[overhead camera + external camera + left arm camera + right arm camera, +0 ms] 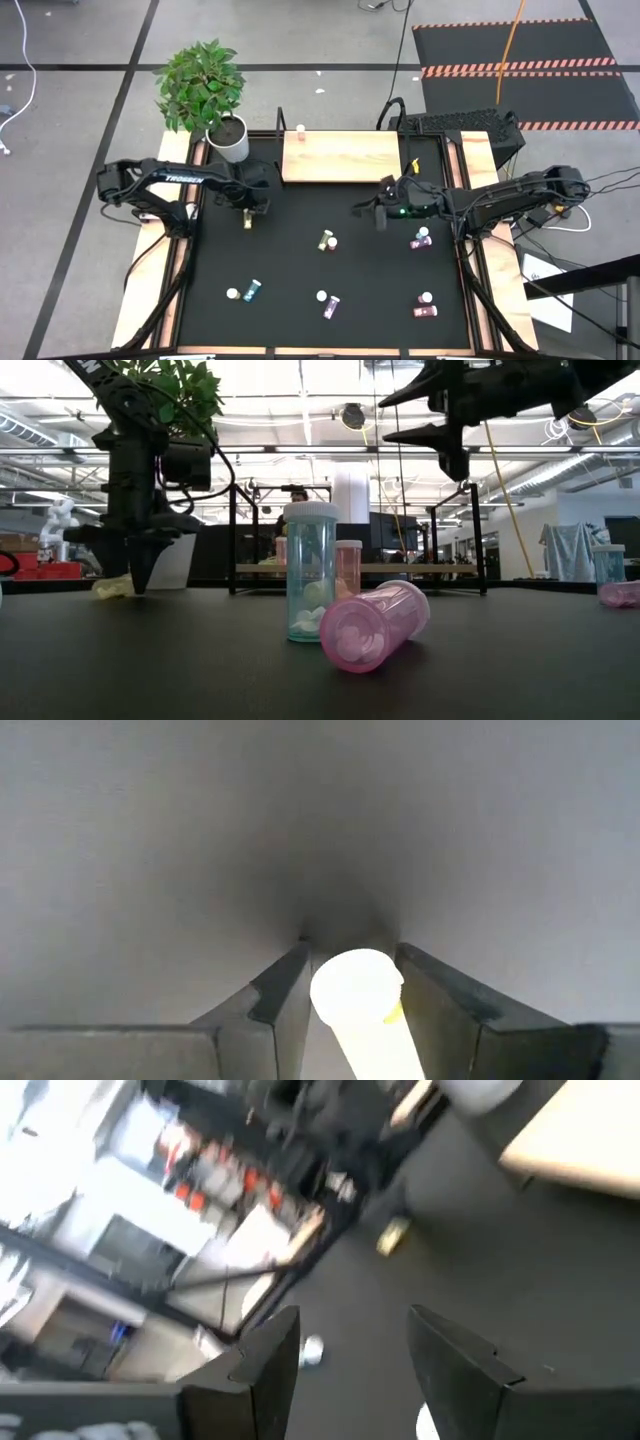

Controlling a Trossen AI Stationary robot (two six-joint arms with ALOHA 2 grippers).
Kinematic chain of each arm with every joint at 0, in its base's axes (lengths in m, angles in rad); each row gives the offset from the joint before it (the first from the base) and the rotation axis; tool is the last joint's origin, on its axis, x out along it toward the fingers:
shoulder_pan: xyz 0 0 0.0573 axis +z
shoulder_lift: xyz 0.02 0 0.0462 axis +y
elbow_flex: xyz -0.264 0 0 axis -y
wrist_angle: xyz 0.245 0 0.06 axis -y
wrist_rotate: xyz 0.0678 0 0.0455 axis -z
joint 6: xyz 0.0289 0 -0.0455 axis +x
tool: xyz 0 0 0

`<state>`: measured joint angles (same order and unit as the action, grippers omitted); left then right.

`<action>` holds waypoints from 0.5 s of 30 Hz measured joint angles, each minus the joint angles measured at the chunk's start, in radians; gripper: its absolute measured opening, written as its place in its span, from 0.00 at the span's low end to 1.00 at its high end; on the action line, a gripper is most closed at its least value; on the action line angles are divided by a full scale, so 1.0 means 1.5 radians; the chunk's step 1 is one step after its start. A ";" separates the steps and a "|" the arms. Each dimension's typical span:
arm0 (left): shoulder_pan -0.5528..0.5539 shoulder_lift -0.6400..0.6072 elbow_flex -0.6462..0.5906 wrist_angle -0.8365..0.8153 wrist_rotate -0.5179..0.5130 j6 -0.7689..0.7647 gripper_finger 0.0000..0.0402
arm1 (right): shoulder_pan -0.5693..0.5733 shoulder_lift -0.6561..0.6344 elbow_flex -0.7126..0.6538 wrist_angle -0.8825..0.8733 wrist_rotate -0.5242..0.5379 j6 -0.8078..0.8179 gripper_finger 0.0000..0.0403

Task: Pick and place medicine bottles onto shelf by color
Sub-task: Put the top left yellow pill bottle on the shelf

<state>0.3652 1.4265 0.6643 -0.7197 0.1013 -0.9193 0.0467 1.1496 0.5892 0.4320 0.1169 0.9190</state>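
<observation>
My left gripper (247, 212) points down at the table's left, shut on a yellow bottle (365, 1020) with a white cap that lies on the black mat; it also shows in the low view (113, 588). My right gripper (376, 212) is open and empty, raised above the mat in front of the tan shelf (340, 157). A pink bottle (300, 130) stands at the shelf's far left. Other bottles lie on the mat: a yellow one (326, 240), a purple one (420, 238), a teal one (250, 290), a purple one (328, 304) and a pink one (425, 309). My left gripper pinches the yellow bottle at its white cap end (355, 985) between its two fingers, one on each side. The fingers (138, 575) come from above, pointing down. The bottle lies on its side on the mat.
A potted plant in a white pot (228, 140) stands at the far left corner beside the shelf. Black frame posts (232, 540) stand at the shelf's ends. The mat's middle has a yellow bottle on it.
</observation>
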 joint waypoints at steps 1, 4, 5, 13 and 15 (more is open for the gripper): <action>-0.009 0.000 0.000 0.000 0.002 0.001 0.37 | 0.007 0.000 0.000 0.008 0.029 0.002 0.44; -0.021 -0.003 0.000 0.000 0.057 0.002 0.37 | 0.041 0.002 0.000 0.039 0.108 0.025 0.44; -0.026 -0.010 0.000 0.000 0.073 0.008 0.37 | 0.056 0.004 0.000 0.059 0.134 0.026 0.44; -0.076 -0.081 0.001 0.115 0.111 -0.032 0.37 | 0.141 0.076 0.000 0.148 0.193 0.060 0.45; -0.082 -0.092 0.001 0.185 0.122 -0.061 0.37 | 0.143 0.099 0.000 0.153 0.170 0.083 0.46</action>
<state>0.2429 1.2883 0.6657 -0.4418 0.2848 -1.0107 0.2619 1.2982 0.5896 0.6615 0.3715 1.0436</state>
